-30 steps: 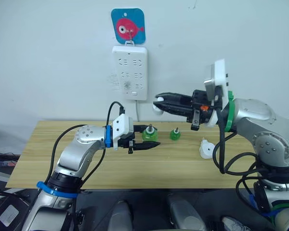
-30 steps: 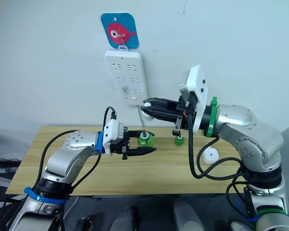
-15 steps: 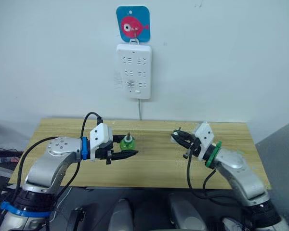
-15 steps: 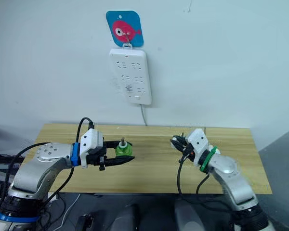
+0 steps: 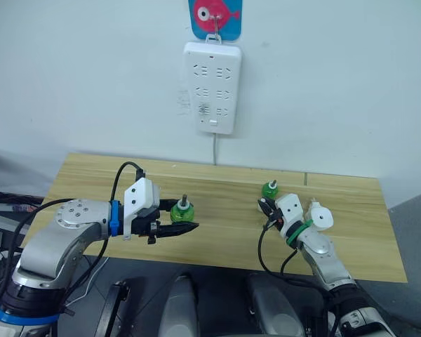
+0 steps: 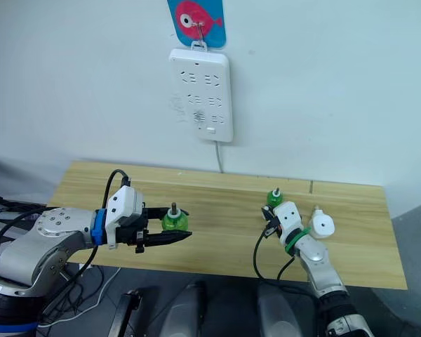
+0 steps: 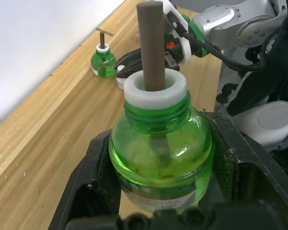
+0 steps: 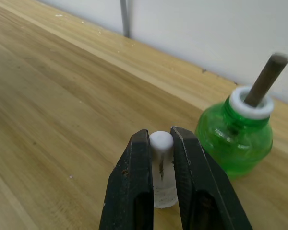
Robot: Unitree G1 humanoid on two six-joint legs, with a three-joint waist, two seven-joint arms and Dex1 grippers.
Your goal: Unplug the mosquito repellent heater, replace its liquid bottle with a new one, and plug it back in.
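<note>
Left gripper [image 5: 184, 227] clamps a green bottle [image 5: 182, 212] by its belly, wick bare and upright, well out from the power strip [image 5: 212, 87] on the wall and above the table [image 5: 91, 175]. We see the right gripper [image 8: 159, 143] pinched on a small clear cap [image 8: 162, 191] standing on the wood, just beside the second green bottle [image 5: 269, 189]; the mosquito repellent heater [image 5: 321, 217] lies unplugged on the table, below and to the right of the power strip, next to the right arm.

We judge the step in hand to be parking the cap — the fingers should part gently and rise straight, so the light cap neither tips nor rolls into the neighbouring bottle. The held bottle should stay level so nothing leaks from the uncapped neck, and the heater will then need a firm hold for threading.

Against a second ago, the right arm has dropped from the height of the strip's lower edge to the tabletop — while the left arm keeps its bottle, and the camera has tilted down, pushing the strip higher in our view.
</note>
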